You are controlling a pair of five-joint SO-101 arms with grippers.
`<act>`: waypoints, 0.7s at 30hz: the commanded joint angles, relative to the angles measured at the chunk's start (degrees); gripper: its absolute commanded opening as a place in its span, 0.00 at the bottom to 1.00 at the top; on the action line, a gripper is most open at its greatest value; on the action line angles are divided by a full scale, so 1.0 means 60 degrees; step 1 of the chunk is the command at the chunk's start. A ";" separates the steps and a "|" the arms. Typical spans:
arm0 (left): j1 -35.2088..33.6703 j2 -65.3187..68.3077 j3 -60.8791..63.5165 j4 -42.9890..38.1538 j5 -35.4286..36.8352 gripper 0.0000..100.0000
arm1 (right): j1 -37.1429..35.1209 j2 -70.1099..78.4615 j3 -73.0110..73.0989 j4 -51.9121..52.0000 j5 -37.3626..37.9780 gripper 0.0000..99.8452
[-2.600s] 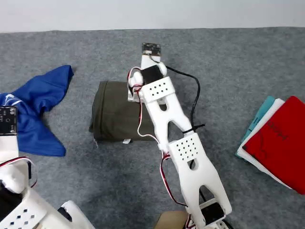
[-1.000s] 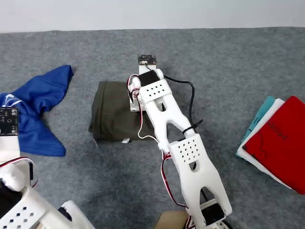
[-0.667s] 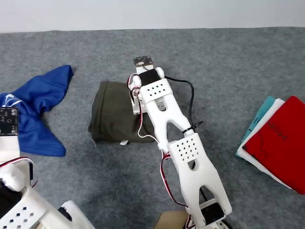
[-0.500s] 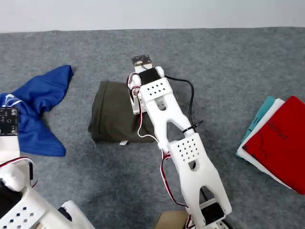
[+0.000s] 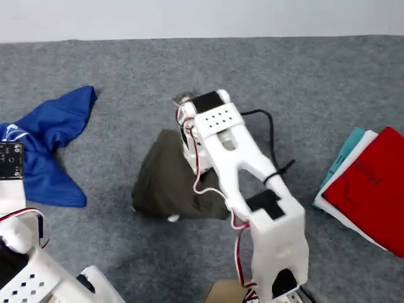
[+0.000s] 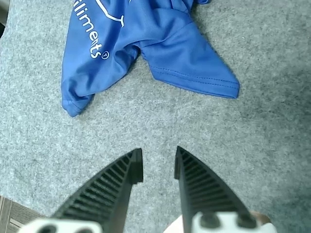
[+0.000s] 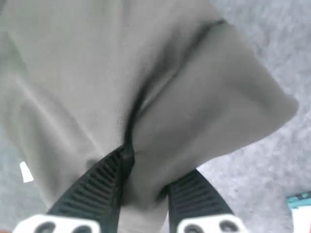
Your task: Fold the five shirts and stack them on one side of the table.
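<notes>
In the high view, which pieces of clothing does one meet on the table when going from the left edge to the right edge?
blue shirt, loose and unfolded → olive shirt → stack of folded shirts, a red one on top

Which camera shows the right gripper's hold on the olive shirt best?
The right wrist view: the right gripper pinches a fold of the olive shirt between its fingers. In the high view the arm covers the pinch, with the shirt bunched beside it. The left wrist view looks at the blue shirt.
</notes>
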 commanded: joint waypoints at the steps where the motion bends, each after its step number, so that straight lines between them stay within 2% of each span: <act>1: 0.0029 -0.0044 -0.0095 -0.0044 -0.0044 0.12 | 0.0652 -0.1121 0.0718 0.0388 0.1231 0.01; 3: 0.0000 -0.0059 -0.0095 -0.0029 -0.0044 0.12 | 0.1238 -0.1077 0.1011 0.0198 0.2330 0.01; 6: -0.0015 -0.0059 -0.0095 0.0000 -0.0044 0.12 | 0.2293 -0.0593 0.1040 -0.0462 0.4615 0.01; 10: 0.0015 -0.0059 -0.0081 0.0117 -0.0044 0.12 | 0.3275 0.0418 0.0293 -0.1692 0.7458 0.01; 17: 0.0015 -0.0059 -0.0081 0.0103 -0.0044 0.12 | 0.3451 0.2454 -0.3004 -0.2923 0.9670 0.01; 21: 0.0029 -0.0059 -0.0095 0.0103 -0.0044 0.12 | 0.2982 0.3597 -0.5084 -0.3070 1.0051 0.01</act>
